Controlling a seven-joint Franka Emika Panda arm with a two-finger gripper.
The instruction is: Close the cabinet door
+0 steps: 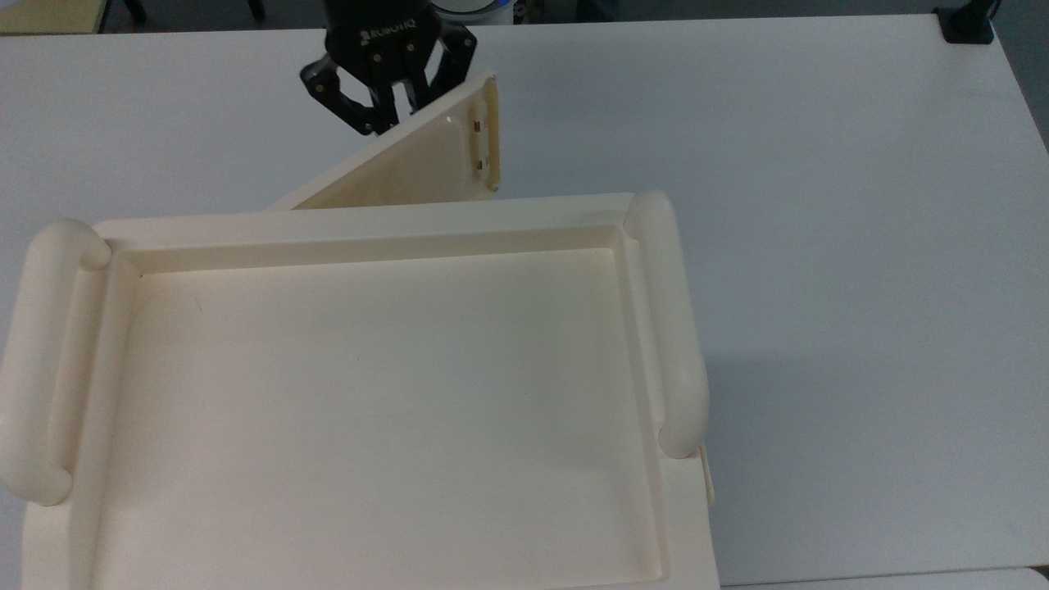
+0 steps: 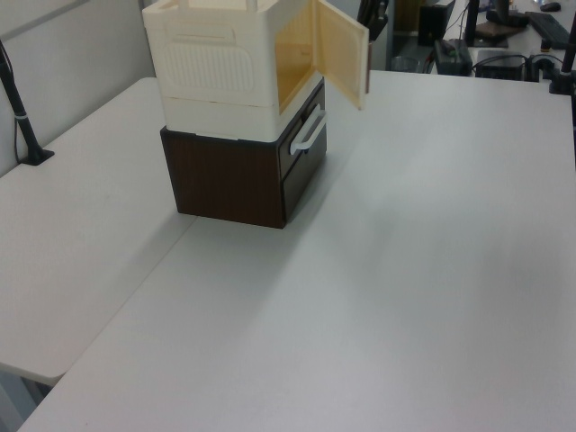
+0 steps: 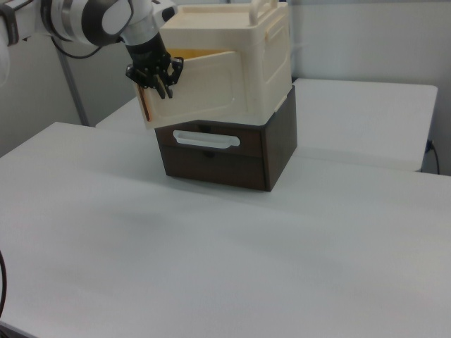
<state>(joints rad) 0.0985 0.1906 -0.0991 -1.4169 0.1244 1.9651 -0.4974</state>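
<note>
Our gripper [image 1: 392, 115] presses against the outer face of the cabinet door [image 1: 418, 160], fingers slightly spread and gripping nothing. We see broad bare white table [image 1: 819, 205] on the top view's right of the door's free edge. In the right view the arm [image 3: 84, 17] reaches in from the right view's left, wrist bent down. The cream door stands partly open, hinged to the cabinet [image 2: 216, 67], which sits on a dark brown drawer unit [image 3: 232, 151].
</note>
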